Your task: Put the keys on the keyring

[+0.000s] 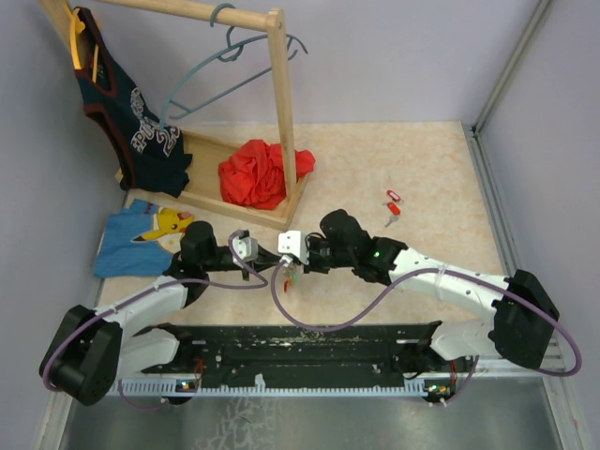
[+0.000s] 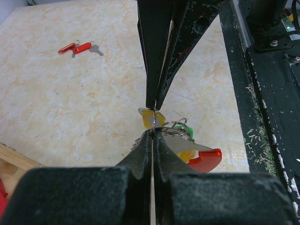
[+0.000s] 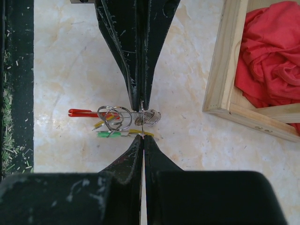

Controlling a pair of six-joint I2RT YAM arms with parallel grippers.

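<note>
My two grippers meet tip to tip well above the table, both shut on the keyring [image 2: 154, 117], a thin wire loop seen edge-on between them. My left gripper [image 2: 153, 132] pinches its near end and my right gripper [image 3: 142, 137] the other end. Several keys hang on it: a yellow tag [image 2: 146, 116], a green one [image 2: 188, 131] and a red one [image 2: 207, 160], with small silver rings [image 3: 115, 117] beside them. In the top view the left gripper [image 1: 277, 261] and right gripper [image 1: 302, 255] touch at mid-table. Two loose red-tagged keys [image 1: 393, 208] lie apart on the table.
A wooden clothes rack [image 1: 281, 103] stands at the back left with a grey-blue hanger [image 1: 211, 80], a dark jersey [image 1: 131, 103] and a red cloth [image 1: 258, 173] on its base. A blue shirt [image 1: 141, 234] lies left. A black rail [image 1: 300, 342] runs along the near edge.
</note>
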